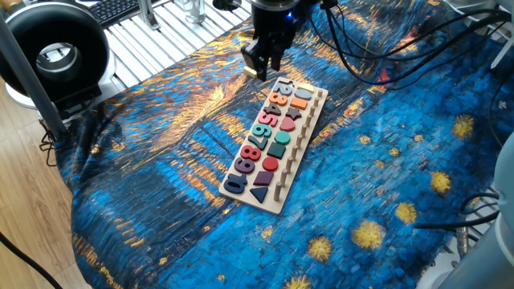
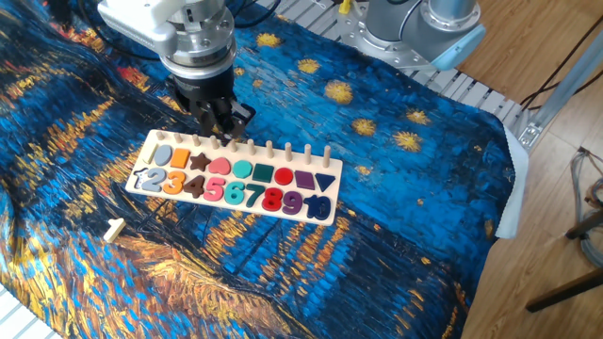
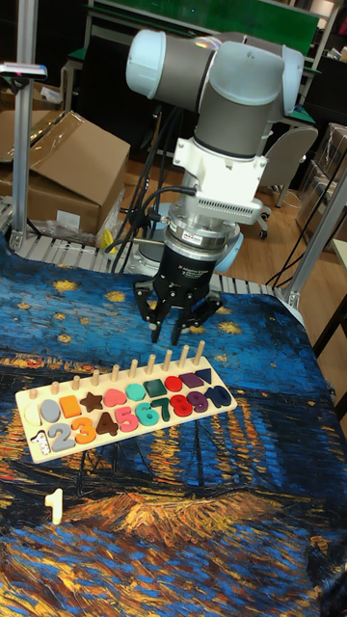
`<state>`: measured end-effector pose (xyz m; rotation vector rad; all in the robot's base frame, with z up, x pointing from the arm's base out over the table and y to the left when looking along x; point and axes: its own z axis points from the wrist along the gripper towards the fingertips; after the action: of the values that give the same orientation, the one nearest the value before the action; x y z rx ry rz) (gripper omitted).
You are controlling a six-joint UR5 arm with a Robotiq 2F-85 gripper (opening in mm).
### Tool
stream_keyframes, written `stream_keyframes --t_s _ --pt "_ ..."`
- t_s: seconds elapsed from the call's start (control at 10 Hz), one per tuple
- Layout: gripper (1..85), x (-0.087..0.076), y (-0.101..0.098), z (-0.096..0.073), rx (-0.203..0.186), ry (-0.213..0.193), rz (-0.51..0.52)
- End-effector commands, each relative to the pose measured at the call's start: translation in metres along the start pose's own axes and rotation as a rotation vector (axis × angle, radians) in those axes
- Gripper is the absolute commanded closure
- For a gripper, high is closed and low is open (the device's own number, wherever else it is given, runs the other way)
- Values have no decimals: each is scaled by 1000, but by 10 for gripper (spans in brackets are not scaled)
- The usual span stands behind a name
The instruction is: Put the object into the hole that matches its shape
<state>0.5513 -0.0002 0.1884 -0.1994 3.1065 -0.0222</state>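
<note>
I see the tiny cream-yellow "1"-shaped piece (image 2: 114, 229) lying flat on the blue starry cloth (image 2: 396, 245), well apart from the black two-finger gripper (image 2: 219, 115) and on the number side of the long pale wooden puzzle board (image 2: 141, 168). Gripper hangs over the board's peg row w/ fingers apart, holding nothing. Board holds coloured numbers and shapes; its small dark recess (image 3: 40, 441) beside the grey 2 is unfilled.
</note>
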Motion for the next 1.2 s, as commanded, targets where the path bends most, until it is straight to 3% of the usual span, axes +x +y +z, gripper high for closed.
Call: stream_keyframes --t_s 0.0,0.2,0.6,0.7,1.1 --pt "847 -4 1 0 -5 -16 -29" --pt "847 -6 -3 1 8 -29 -47" --pt "847 -7 -5 5 -9 -57 -60" --pt "847 -8 -4 8 -32 -70 -64" --pt "847 -4 -9 12 -34 -70 -84"
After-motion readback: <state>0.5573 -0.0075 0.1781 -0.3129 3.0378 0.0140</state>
